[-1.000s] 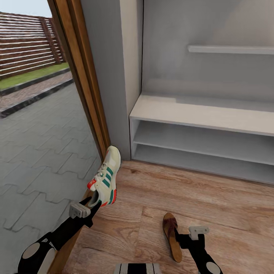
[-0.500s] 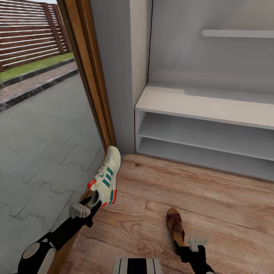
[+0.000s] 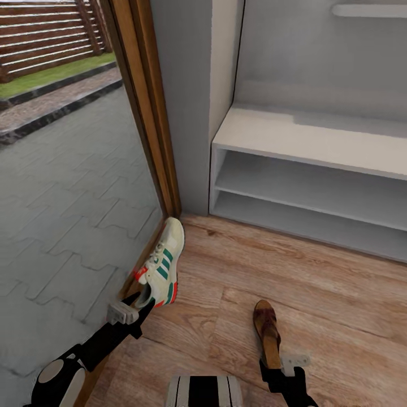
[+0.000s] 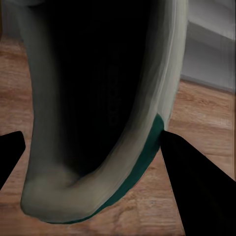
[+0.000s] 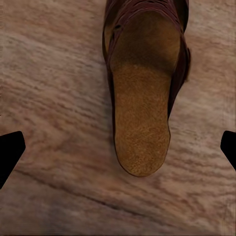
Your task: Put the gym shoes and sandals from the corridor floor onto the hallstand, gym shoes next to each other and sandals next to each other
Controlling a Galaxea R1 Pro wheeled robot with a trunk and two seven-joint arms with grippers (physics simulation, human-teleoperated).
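Observation:
My left gripper (image 3: 145, 301) is shut on the heel of a cream gym shoe (image 3: 164, 261) with green stripes, holding it off the floor beside the door frame. In the left wrist view the shoe's heel (image 4: 98, 98) sits between the dark fingers (image 4: 196, 191). A brown woven sandal (image 3: 265, 328) lies on the wood floor (image 3: 339, 294). My right gripper (image 3: 278, 362) hovers open just behind its heel, and the tan sole (image 5: 142, 123) lies between the spread fingertips (image 5: 10, 152). The white hallstand (image 3: 305, 138) stands ahead on the right. The other gym shoe and sandal are out of view.
A wooden door frame (image 3: 148, 113) and a grey wall pillar (image 3: 192, 102) stand left of the hallstand. Through the glass lies grey paving (image 3: 68, 186). A thin floating shelf (image 3: 367, 10) hangs on the wall above the hallstand.
The camera has moved, so the hallstand and door frame have shifted in the picture. My right gripper has moved from beside the sandal to behind its heel. The left gripper keeps holding the gym shoe.

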